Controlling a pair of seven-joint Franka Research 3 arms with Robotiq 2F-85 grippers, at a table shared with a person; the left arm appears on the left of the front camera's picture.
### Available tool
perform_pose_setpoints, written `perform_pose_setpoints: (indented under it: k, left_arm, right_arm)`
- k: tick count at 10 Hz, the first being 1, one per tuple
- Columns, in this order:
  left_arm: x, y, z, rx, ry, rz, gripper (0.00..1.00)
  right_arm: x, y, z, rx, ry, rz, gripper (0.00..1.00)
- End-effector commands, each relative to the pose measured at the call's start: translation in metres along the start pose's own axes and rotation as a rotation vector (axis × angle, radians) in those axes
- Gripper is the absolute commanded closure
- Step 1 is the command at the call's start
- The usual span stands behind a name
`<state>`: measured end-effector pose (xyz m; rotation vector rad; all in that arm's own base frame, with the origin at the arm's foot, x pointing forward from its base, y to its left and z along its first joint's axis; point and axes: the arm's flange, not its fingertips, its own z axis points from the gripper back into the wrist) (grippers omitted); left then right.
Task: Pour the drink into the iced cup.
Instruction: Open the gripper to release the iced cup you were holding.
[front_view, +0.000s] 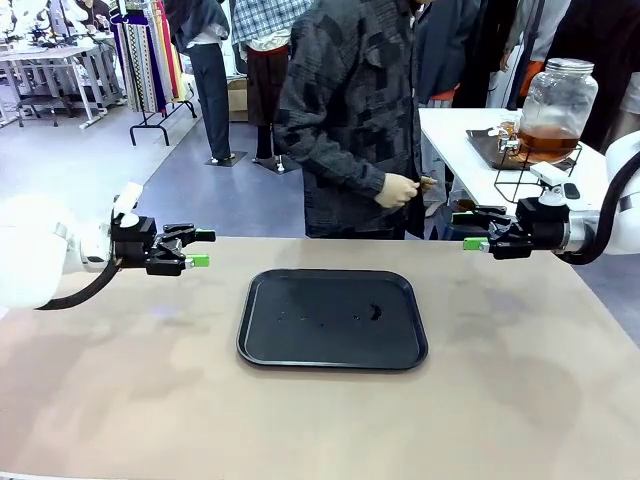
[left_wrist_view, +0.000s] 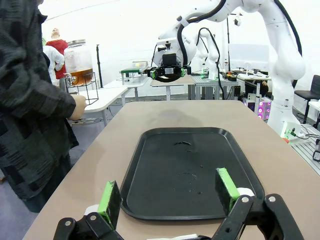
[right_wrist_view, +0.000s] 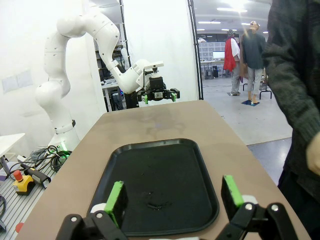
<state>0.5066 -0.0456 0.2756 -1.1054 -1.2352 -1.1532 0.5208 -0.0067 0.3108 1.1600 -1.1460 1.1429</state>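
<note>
The drink (front_view: 548, 140) is amber liquid low in a big lidded glass jar (front_view: 556, 95) on a wire stand, on a white side table at the far right; the jar (left_wrist_view: 79, 60) also shows in the left wrist view. The iced cup is out of view. My left gripper (front_view: 202, 248) hovers open over the table's left side, nothing between its fingers (left_wrist_view: 110, 202). My right gripper (front_view: 468, 231) hangs open at the right, facing it across the table, with its green pads (right_wrist_view: 232, 192) apart and bare.
A black tray (front_view: 258, 345) lies in the middle of the brown table between the grippers, bare but for small wet marks. A person in a dark patterned jacket (front_view: 350, 110) stands at the far edge, hands (front_view: 400, 190) together at the waist.
</note>
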Motion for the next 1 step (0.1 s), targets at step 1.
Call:
perform_pose_setpoints:
  k: [1]
  left_arm:
    - [0.002, -0.0003, -0.0002, 0.003, -0.004, -0.001, 0.0]
  right_arm:
    - [0.0025, 0.0013, 0.0009, 0.002, -0.009, -0.006, 0.0]
